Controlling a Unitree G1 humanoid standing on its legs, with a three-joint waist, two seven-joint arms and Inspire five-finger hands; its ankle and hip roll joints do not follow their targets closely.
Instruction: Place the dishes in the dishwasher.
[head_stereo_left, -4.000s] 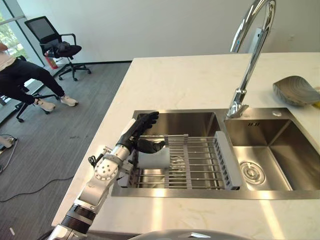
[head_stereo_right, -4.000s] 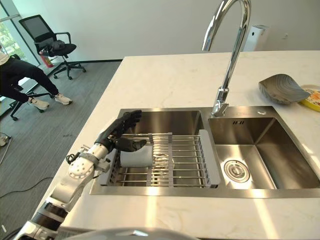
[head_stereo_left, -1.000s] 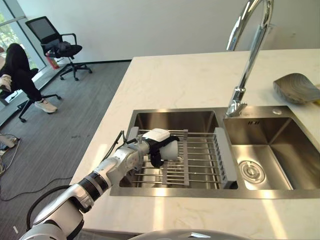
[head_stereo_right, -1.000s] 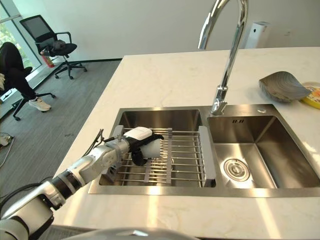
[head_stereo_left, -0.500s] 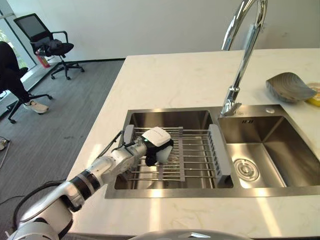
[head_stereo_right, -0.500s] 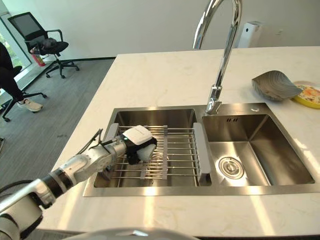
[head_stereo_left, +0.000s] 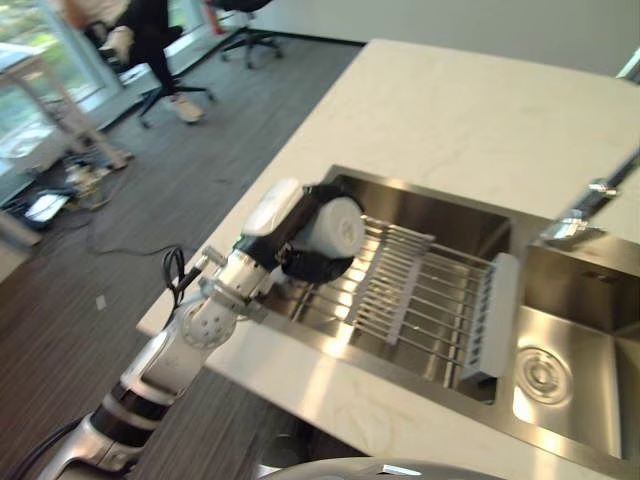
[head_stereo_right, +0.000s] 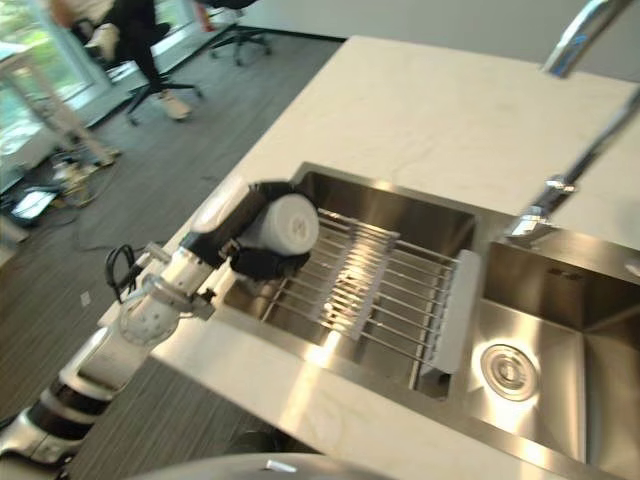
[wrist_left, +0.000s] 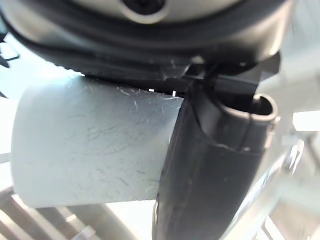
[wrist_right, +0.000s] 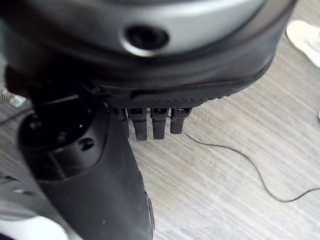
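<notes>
Item: cup (head_stereo_left: 333, 226), white, gripped in my left hand (head_stereo_left: 297, 243), lifted above the rack (head_stereo_left: 420, 292) in the sink (head_stereo_right: 560, 300). Right hand (wrist_right: 90, 165): idle, fingers slack (over floor). Dishwasher unseen; placing, I judge, all remains.

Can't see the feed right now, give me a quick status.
Left hand shut on white cup, lifted above sink rack. Right hand idle over floor. Nothing blocking.

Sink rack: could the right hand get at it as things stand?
Probably not soon. The right hand hangs low over the grey floor, while the sink rack sits up in the counter basin, where the left hand holds a white cup.
</notes>
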